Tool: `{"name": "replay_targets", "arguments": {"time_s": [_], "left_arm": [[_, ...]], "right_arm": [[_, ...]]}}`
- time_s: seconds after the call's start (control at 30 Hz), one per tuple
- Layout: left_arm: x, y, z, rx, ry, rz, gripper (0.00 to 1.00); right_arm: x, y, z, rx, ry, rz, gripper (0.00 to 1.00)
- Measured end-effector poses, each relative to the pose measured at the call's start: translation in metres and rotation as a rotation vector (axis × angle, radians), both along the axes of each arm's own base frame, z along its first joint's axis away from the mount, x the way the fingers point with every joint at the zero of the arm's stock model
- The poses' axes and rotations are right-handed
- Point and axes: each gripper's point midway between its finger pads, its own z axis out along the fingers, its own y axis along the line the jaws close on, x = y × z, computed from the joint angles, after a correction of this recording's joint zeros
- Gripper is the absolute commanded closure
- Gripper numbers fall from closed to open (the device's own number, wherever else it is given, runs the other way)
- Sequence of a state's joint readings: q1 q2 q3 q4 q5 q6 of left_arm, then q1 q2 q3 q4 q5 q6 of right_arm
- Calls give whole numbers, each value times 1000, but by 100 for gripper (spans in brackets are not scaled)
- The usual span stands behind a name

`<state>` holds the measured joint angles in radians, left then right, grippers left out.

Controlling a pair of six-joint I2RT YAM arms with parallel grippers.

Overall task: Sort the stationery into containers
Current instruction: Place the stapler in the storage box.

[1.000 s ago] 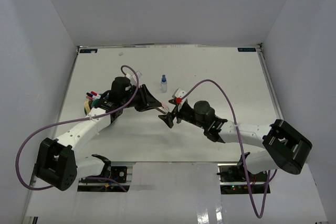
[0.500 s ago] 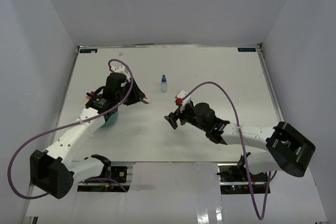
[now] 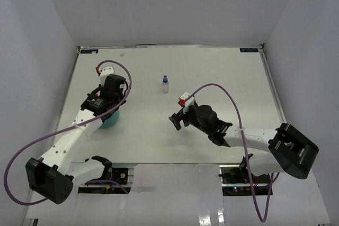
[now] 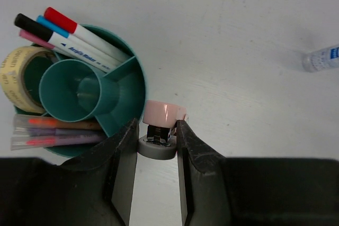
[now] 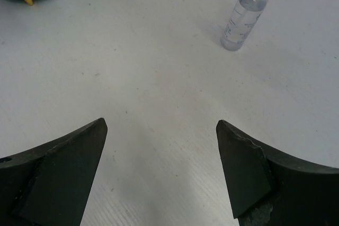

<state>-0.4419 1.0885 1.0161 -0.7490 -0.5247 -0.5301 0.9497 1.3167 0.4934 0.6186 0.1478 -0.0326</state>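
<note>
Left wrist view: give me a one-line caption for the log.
Left claw shut on the pink-white block beside the teal cup, pens inside.

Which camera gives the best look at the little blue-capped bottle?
The right wrist view: the bottle stands large and sharp, clear body, blue cap. The top external view shows it tiny; the left wrist view catches only part at its right edge.

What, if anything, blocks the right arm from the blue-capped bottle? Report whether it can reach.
Probably yes. The right gripper is open and empty, and only bare table lies between it and the upright bottle.
</note>
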Motion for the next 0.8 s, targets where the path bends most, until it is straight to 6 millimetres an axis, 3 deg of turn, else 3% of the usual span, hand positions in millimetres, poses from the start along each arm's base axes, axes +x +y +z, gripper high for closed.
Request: {"name": "replay_targets", "arguments": {"time_s": [0.4, 0.6, 0.8], "left_arm": [[-8, 30, -6, 166, 10, 40, 96], [-5, 33, -17, 233, 29, 1, 96], [4, 34, -17, 260, 16, -12, 96]], "right_arm": [[0, -2, -7, -22, 13, -7, 10], [0, -3, -8, -26, 16, -7, 10], [0, -3, -8, -26, 16, -7, 10]]}}
